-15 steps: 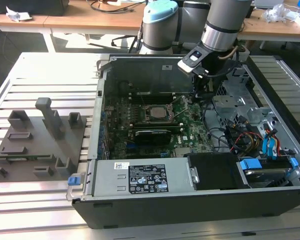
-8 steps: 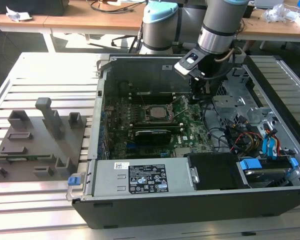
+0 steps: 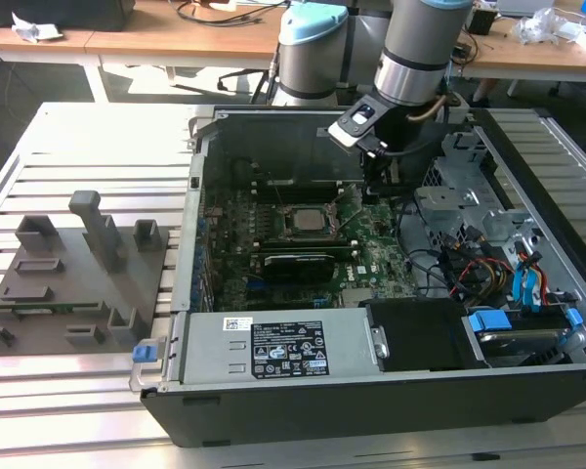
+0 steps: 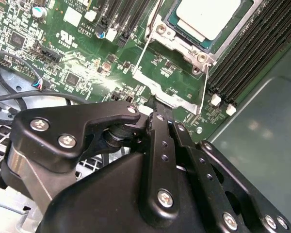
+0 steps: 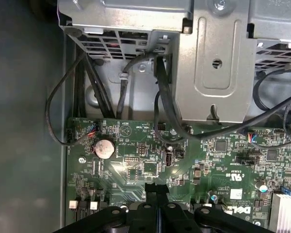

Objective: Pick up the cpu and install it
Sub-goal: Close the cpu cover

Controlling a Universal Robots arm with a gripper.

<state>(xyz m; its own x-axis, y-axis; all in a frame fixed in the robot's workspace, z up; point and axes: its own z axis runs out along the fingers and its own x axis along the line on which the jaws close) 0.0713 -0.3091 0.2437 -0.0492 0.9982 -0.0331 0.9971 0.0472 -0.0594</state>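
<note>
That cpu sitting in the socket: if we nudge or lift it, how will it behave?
The cpu is a thin flat plate, so probably stiff and light, with no tendency to roll. Its smooth metal top looks slippery to pinch. Lying inside the socket frame, it likely won't slide sideways when nudged.

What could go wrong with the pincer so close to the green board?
The pincer hangs just by the socket's thin lever; a slip might bend it. It could also scrape small parts on the green board. A bump near the cpu might shift it.
</note>
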